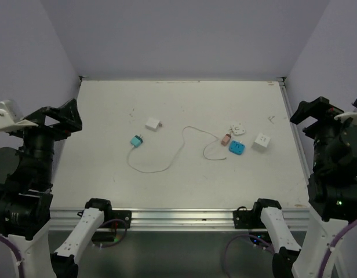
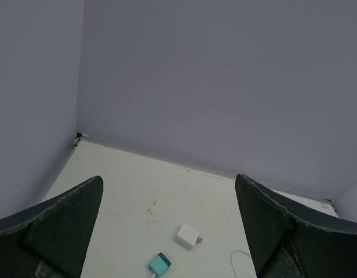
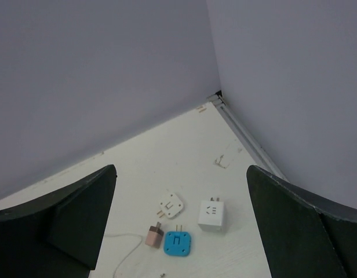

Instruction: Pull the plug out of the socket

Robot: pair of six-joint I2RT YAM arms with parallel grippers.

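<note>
While both arms stand back at the sides of the tabletop (image 1: 184, 185), we have our left hand (image 2: 168, 180) and right hand (image 3: 181, 169) spread wide, holding nothing. The pink plug (image 3: 152, 237) lies right of the middle, just beside the blue socket (image 3: 178, 243), with the teal plug's white cable (image 1: 178, 152) passing on its left. From the right wrist view its prongs look bare and point away from the blue socket, so we judge it is probably out, though it is small and we cannot be sure. If it does need freeing, the right hand is nearer. We should pinch the plug's body rather than the nearby cable, and pull straight along the prongs. The light socket will likely slide, so the left hand should pin it. We also steer clear of the white cube socket (image 3: 211, 215) close by.
</note>
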